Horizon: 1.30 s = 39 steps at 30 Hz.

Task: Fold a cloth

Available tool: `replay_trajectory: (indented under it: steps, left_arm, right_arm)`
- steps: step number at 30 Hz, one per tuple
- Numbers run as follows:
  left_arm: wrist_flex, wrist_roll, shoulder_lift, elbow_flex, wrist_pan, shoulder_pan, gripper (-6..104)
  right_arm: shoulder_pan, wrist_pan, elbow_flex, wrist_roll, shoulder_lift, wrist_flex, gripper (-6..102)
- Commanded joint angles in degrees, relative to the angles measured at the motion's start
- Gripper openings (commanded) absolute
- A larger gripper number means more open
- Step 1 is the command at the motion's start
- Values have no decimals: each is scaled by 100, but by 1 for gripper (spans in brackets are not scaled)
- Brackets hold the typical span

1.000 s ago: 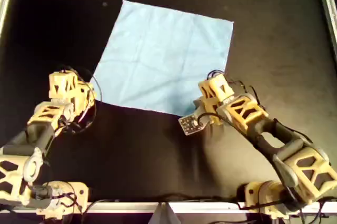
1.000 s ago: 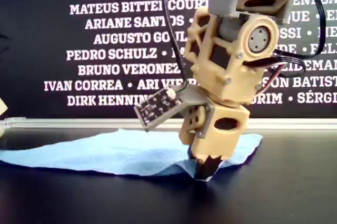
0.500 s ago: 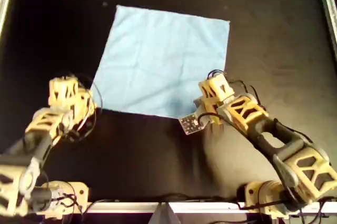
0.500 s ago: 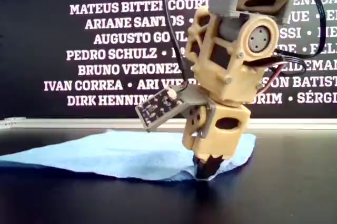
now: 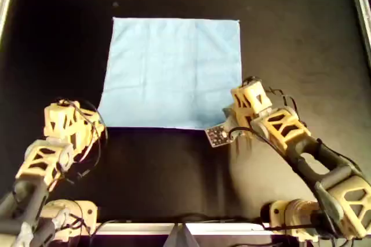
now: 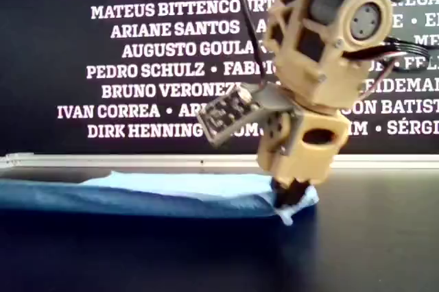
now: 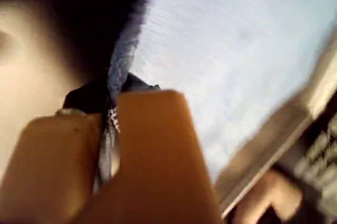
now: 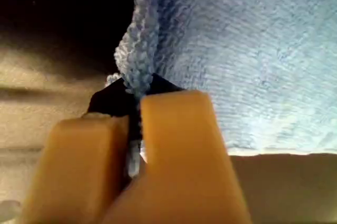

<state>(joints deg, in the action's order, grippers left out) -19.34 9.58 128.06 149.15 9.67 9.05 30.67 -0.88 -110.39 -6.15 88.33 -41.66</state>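
Lying flat on the black table (image 5: 52, 38): one light blue cloth (image 5: 173, 72), square, faintly creased, its edges running parallel to the table's, set toward the far side in the overhead view.

Left gripper (image 7: 111, 129): tan, jaws closed tight on a corner of the cloth, fabric bunched between them. In the overhead view its arm sits at the cloth's near left corner (image 5: 72, 122).

Right gripper (image 8: 136, 124): tan, jaws pinched on another corner, a wad of fabric standing up above them. In the overhead view it stands at the cloth's near right corner (image 5: 246, 105); in the exterior view that corner is raised slightly off the table under the jaws (image 6: 291, 199).

Small circuit board (image 6: 230, 114): mounted on the right gripper's side.

Back wall (image 6: 137, 52): black, printed with white names.
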Motion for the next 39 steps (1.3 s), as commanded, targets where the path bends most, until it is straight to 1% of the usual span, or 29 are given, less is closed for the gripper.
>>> replay_trajectory:
  steps: [1, 3, 5, 8, 14, 22, 28, 31, 34, 37, 39]
  left_arm:
    - [0, 26, 281, -167, 9, 519, -2]
    - [0, 18, 281, -176, 9, 721, -2]
    - [9, 18, 281, -185, 0, 817, -2]
    - [105, 18, 272, -193, -79, 800, -2]
    - [123, 26, 0, -791, -97, 747, -2]
    - [123, 26, -2074, -2698, -97, 747, -2]
    - [123, 26, -3533, -4377, -105, 738, -2]
    - [123, 70, -3973, -5010, -105, 729, -2]
    - [123, 35, -4359, -5520, -105, 466, -2]
    - [123, 35, -4658, -5933, -105, 132, -2]
    - [123, 35, -4834, -6152, -105, -26, -2]
  right_arm:
    - [-167, 9, 141, -9, 387, 185, -1]
    - [-325, 9, 246, -9, 308, 193, -1]
    - [-510, 9, 264, -9, 325, 220, -1]
    - [-633, 9, 299, -9, 334, 501, -1]
    - [-642, 9, 677, -9, 237, 1090, -1]
    - [-817, 9, 1424, -9, 114, 1151, -1]
    - [-1011, 0, 2487, 0, -738, 1151, -1]
    - [-1011, -44, 3120, 0, -1230, 1151, -1]
    - [-1011, -79, 3691, 0, -1714, 1151, -1]
    - [-1020, -35, 4210, 0, -2162, 1151, -1]
    - [-1020, -9, 4588, 0, -2426, 1151, -1]
